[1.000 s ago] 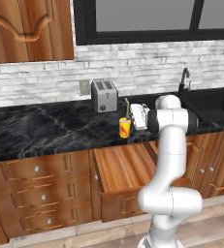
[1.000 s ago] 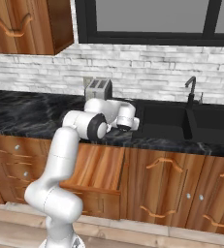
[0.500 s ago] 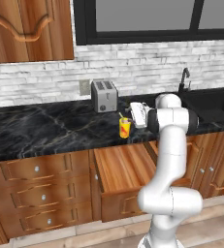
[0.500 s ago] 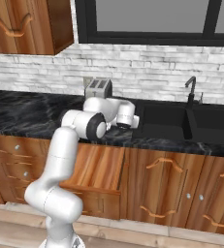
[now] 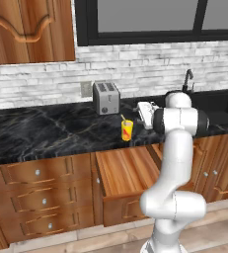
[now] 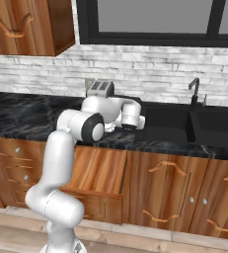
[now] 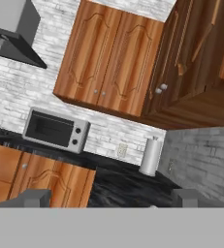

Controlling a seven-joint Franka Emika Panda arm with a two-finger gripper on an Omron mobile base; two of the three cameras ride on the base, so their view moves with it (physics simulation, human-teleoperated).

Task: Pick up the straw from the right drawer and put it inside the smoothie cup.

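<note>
Straw (image 5: 123, 117) leans inside red-marked smoothie cup (image 5: 127, 130); no readable lettering.

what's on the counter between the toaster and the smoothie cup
Nothing: in the left base view, only bare black counter lies between the toaster and the smoothie cup, which has the straw in it.

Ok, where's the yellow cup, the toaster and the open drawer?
smoothie cup (image 5: 127, 131), left base view, middle of its yellow side.
toaster (image 5: 106, 98), left base view, its silver front.
right drawer (image 5: 127, 170), left base view, bare wooden floor.
</note>
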